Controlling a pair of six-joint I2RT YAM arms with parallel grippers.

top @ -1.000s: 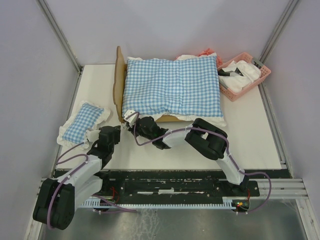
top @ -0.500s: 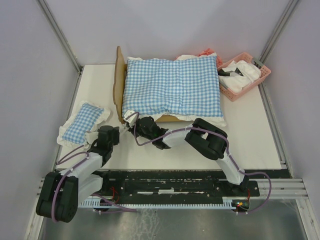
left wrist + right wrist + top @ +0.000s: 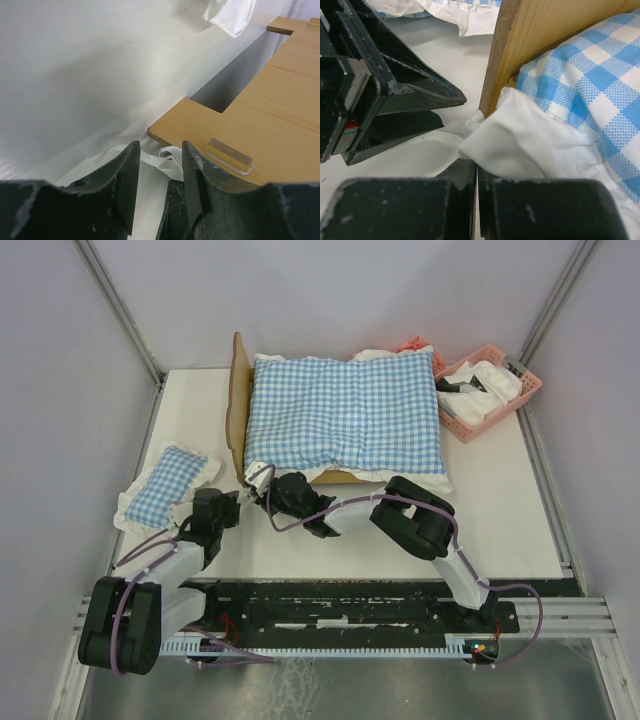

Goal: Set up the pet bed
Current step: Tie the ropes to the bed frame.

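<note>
White desk (image 3: 361,535) carried the pet bed (image 3: 238,410): stiff, light wood, probably best gripped by a rail. Left claw (image 3: 160,146) stood apart; right claw (image 3: 477,169) was pressed together.

The left pincer (image 3: 159,150) is being held open over a white frill (image 3: 167,159) beside the pet bed (image 3: 280,110).
Its two dark fingers (image 3: 125,185) are being shown apart at the bottom edge, with nothing being clamped between them. The frill is being seen through the gap, held up in the right pincer's fingertips just beside a corner of the light-wood panel. A notch is being shown in the panel's edge, and a small clear pad (image 3: 229,156) is being carried on its face. A second scrap of white fabric (image 3: 229,15) is being shown at the top edge.
</note>
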